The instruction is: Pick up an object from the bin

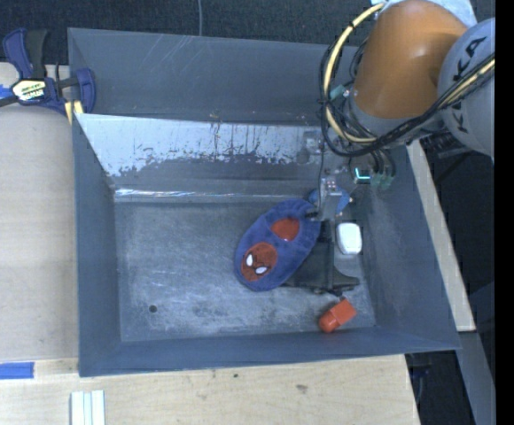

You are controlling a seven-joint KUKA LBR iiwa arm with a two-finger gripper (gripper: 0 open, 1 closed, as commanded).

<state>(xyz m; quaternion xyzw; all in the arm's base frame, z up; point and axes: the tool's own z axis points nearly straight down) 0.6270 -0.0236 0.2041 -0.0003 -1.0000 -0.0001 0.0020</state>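
Now, pincer (330, 204) at blue slipper (270, 248)

Reaches in over the right wall of the bin (93, 237), bends down at the orange-capped wrist (408, 56), hangs the claw (330, 204) low inside.

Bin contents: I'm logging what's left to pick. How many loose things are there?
3: blue slipper mid-floor, white block at its right, black piece against the slipper's right edge, orange piece in the near right corner. Others may hide beneath the slipper.
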